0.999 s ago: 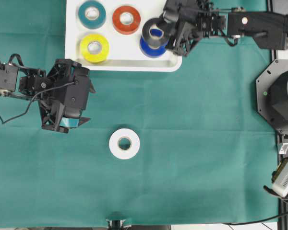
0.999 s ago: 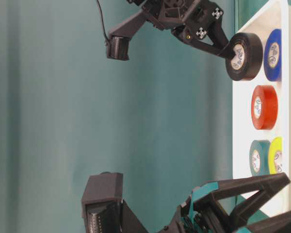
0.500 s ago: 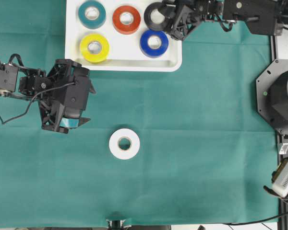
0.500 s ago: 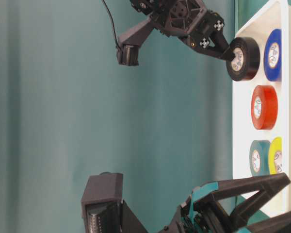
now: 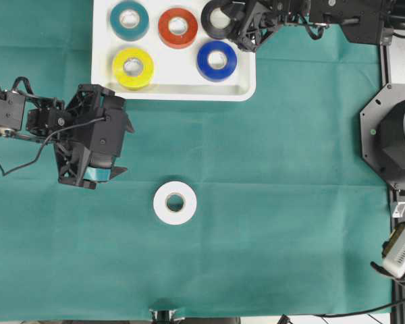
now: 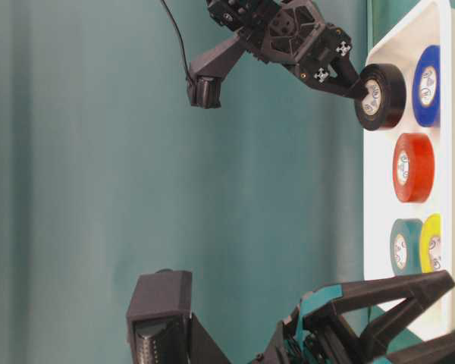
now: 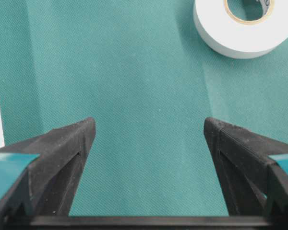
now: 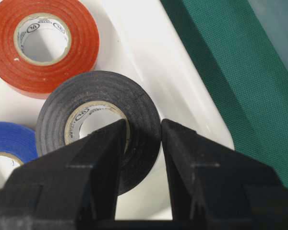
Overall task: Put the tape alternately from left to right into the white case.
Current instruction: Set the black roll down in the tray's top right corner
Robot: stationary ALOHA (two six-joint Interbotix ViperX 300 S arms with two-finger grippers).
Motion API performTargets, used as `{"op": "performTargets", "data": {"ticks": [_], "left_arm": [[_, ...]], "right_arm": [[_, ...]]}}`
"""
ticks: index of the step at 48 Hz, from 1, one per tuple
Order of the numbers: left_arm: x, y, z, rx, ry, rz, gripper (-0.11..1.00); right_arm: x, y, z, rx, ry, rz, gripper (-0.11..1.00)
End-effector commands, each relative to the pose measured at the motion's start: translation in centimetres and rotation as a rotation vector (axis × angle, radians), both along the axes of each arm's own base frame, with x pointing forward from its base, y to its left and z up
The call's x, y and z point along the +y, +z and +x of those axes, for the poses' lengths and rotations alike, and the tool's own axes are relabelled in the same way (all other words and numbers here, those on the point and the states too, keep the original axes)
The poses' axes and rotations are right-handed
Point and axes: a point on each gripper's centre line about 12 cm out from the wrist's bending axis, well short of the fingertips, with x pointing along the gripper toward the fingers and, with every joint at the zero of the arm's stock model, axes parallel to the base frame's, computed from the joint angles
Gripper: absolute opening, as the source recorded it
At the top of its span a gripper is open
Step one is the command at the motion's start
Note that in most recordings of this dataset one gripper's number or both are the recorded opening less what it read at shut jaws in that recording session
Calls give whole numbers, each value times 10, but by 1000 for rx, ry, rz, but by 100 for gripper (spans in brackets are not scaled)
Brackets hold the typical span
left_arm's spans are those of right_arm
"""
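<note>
**A:** What's changed over the last second?

**B:** My right gripper (image 5: 237,21), clamped on the black tape (image 5: 217,19), has carried it from above the blue roll (image 5: 217,60) to the white case's (image 5: 182,91) back corner, beside the red (image 5: 177,27). It's probably not down yet.

**A:** What's left?

**B:** The white tape (image 5: 175,202) lies on the tabletop (image 5: 270,202); my left gripper (image 5: 106,174) waits near it, wide and empty.
</note>
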Motion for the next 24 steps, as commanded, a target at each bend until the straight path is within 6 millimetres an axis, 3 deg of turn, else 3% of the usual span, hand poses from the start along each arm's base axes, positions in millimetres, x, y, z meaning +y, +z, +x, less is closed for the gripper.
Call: {"op": "performTargets", "data": {"ticks": [1,16,20,24], "left_arm": [[-2,10,5,-33,-1,-5,97],[-2,11,5,-37,-2,-4,97],[-2,11,5,-37,-2,-4,97],[-2,10,5,-35,-2,-4,97]], "right_arm": [[-3,9,3,-24,0,-16,0],[-5,8,0,0,-17,-15,2],[-5,8,-1,2,-19,-15,17],[-5,9,0,-1,-18,-17,39]]}}
